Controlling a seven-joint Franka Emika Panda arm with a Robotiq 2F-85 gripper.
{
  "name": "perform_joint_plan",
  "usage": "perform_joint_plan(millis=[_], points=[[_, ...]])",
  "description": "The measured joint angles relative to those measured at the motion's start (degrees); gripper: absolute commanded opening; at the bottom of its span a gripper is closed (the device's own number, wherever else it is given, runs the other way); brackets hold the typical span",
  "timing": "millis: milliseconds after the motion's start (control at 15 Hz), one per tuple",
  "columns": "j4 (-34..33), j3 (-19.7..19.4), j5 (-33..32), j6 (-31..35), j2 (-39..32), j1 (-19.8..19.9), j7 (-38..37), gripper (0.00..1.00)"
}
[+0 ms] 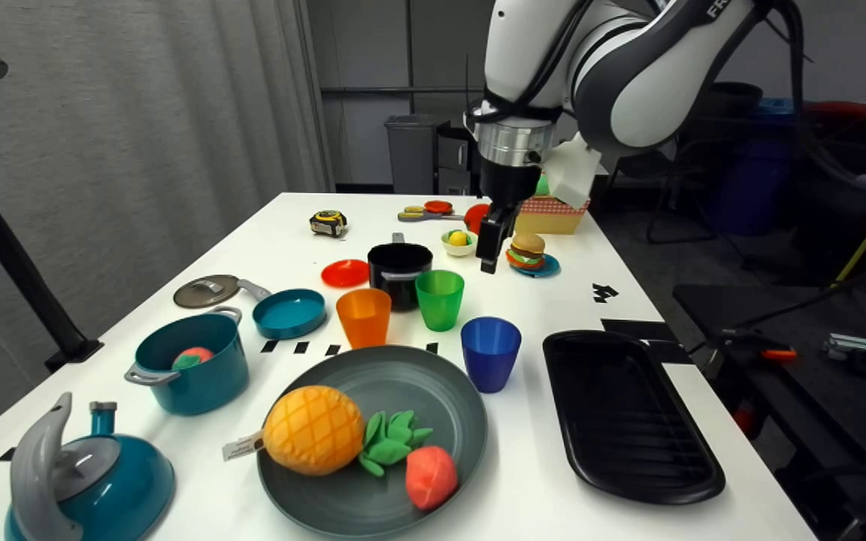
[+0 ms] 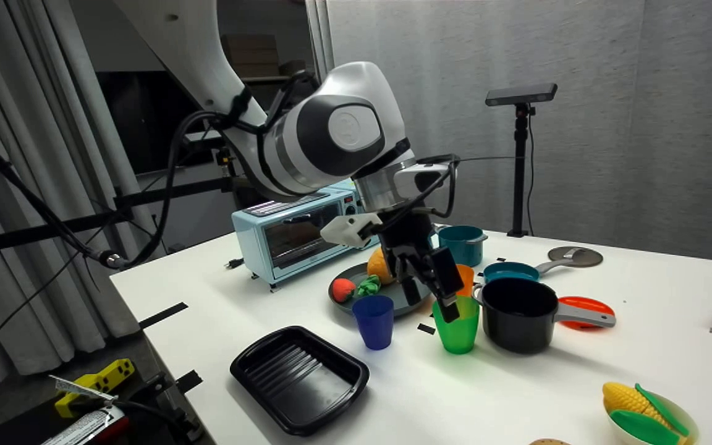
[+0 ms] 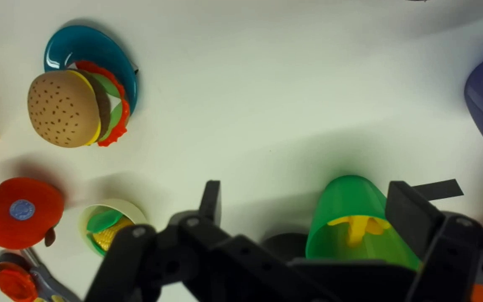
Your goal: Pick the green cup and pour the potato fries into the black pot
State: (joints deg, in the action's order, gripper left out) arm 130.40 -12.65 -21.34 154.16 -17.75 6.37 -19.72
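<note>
The green cup [image 1: 440, 300] stands upright on the white table, right beside the black pot; it also shows in an exterior view [image 2: 457, 334]. In the wrist view, yellow fries [image 3: 355, 230] lie inside the green cup [image 3: 346, 199]. The black pot [image 2: 518, 324] has a grey handle; in the wrist view only a dark edge of it [image 3: 283, 245] shows behind the gripper. My gripper [image 3: 311, 201] is open and empty, its fingers spread wide. The cup appears between them, nearer the right finger; contact cannot be told. The gripper also shows in both exterior views [image 1: 489, 259] [image 2: 431, 301].
The orange cup [image 1: 364, 319] and blue cup [image 1: 490, 353] stand near the green cup. A black rectangular tray [image 1: 628, 421], a grey plate with toy food [image 1: 373, 511], a toy burger [image 3: 63, 109] and a bowl with corn [image 2: 646, 411] are around. A teal pan [image 1: 289, 315] lies beyond.
</note>
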Motion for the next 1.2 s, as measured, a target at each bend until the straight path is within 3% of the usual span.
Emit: perform_joint_plan(millis=[733,1200], points=[[-7.6,2.1,6.2,2.7,-10.3,0.1,14.8,1.0],[-12.5,2.1,6.3,3.0,-14.6,0.1,16.9,1.0]])
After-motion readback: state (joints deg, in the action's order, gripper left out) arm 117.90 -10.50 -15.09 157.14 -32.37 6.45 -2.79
